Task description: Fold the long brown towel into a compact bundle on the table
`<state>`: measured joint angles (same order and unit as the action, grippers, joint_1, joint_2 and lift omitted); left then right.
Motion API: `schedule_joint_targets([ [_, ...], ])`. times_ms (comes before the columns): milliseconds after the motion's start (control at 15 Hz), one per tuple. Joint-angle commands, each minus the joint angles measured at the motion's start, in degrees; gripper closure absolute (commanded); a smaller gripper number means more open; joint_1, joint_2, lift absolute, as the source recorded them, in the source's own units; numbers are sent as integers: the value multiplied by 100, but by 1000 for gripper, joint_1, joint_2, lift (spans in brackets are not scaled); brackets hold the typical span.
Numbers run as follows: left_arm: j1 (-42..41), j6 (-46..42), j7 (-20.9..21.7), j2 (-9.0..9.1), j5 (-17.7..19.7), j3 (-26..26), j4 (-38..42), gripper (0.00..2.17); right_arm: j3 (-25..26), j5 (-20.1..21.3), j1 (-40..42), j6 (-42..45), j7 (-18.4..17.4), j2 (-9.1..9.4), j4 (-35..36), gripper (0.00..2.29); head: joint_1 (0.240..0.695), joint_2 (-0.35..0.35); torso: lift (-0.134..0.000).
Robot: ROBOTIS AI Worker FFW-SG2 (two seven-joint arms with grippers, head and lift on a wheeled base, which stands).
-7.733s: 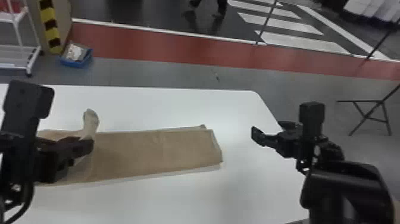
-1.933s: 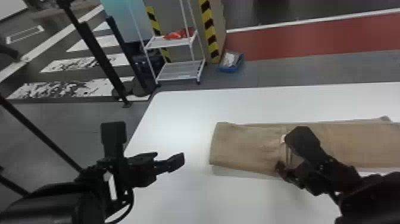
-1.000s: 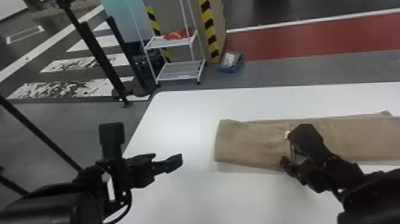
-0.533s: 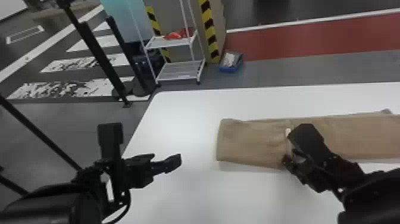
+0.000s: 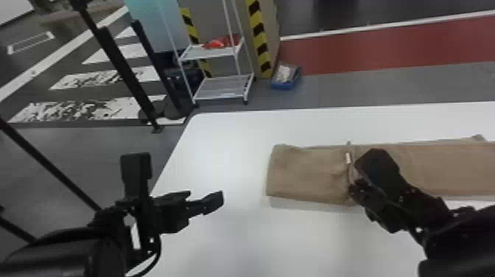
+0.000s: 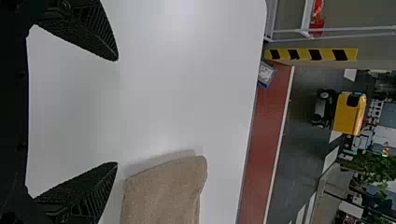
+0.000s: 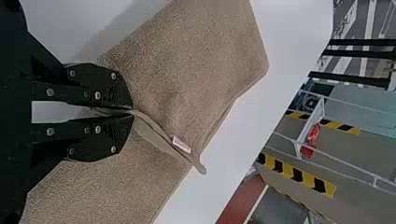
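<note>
The brown towel (image 5: 309, 173), right of centre in the head view, looks folded over at one end, its edge pinched by the right fingers (image 7: 100, 140); left fingers (image 6: 93, 30) spread, empty. Compacting remains.

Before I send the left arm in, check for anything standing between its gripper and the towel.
Nothing visible stands in the way: just white tabletop lies between the open left gripper and the towel's left end.

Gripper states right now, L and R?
Left gripper: open, empty, over the table.
Right gripper: closed on the towel's edge, near the white tag.
</note>
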<state>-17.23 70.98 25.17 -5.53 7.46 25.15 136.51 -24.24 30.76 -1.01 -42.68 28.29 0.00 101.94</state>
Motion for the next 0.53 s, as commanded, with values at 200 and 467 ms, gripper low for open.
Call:
schedule_joint_targets([
  [200,-18,0,23,-18,81,113,-2,83,-19,-176,-49,581,10,5,124,1011,695,350,-123],
  [467,-18,0,23,-71,124,192,-11,83,341,-369,-84,458,36,5,713,1015,695,350,-123],
])
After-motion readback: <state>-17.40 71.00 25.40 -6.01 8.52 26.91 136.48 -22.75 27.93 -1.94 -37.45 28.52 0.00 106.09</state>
